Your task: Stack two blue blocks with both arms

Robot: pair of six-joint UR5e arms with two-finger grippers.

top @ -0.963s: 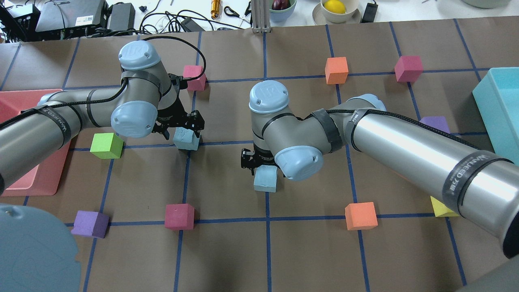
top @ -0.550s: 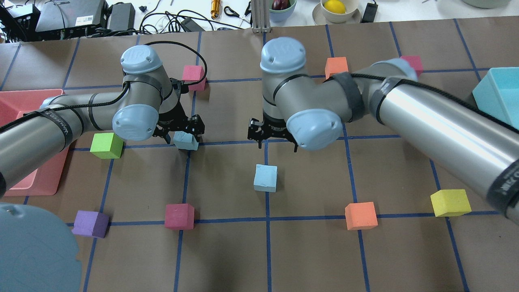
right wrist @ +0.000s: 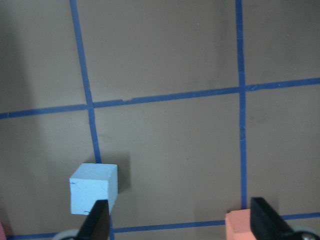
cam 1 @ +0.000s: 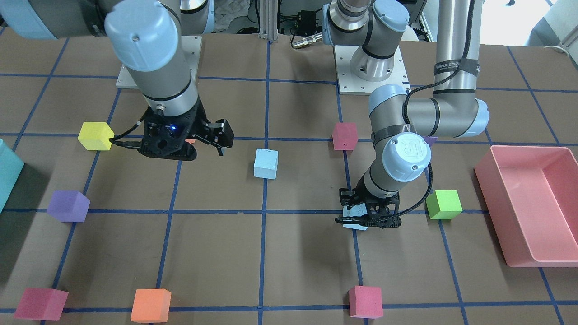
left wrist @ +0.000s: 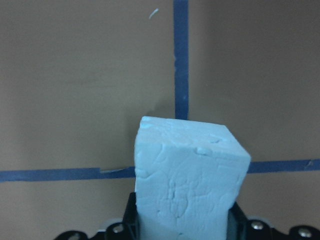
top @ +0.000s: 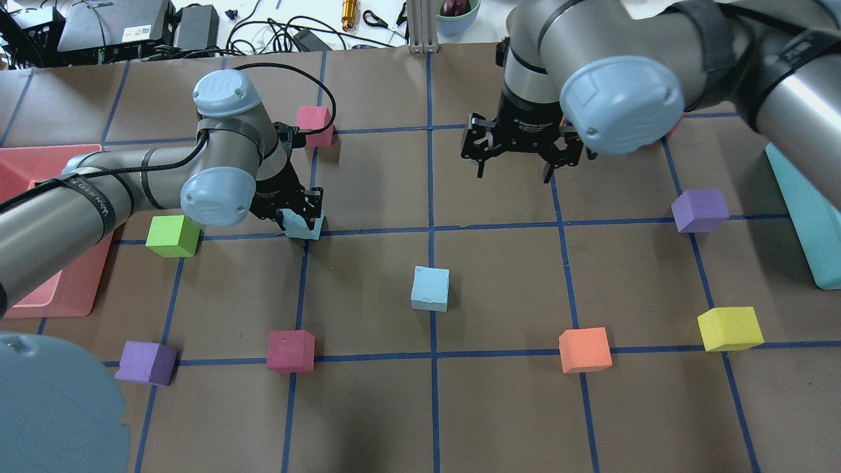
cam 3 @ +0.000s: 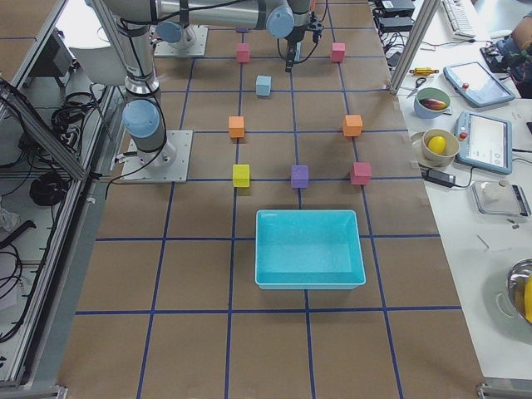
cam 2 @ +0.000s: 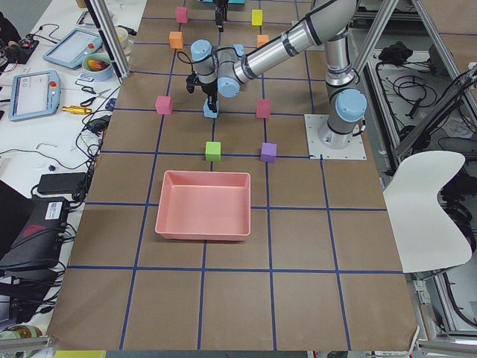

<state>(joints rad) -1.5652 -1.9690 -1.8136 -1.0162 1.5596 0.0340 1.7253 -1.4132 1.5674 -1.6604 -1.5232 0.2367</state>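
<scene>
Left tool clamped on 1 blue block; right tool spread apart, holding nothing, 2nd blue block well apart from it.

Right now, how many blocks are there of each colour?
Blue blocks: 2
Dark pink blocks: 3
Orange blocks: 2
Purple blocks: 2
Yellow block: 1
Green block: 1
Total: 11 blocks
</scene>
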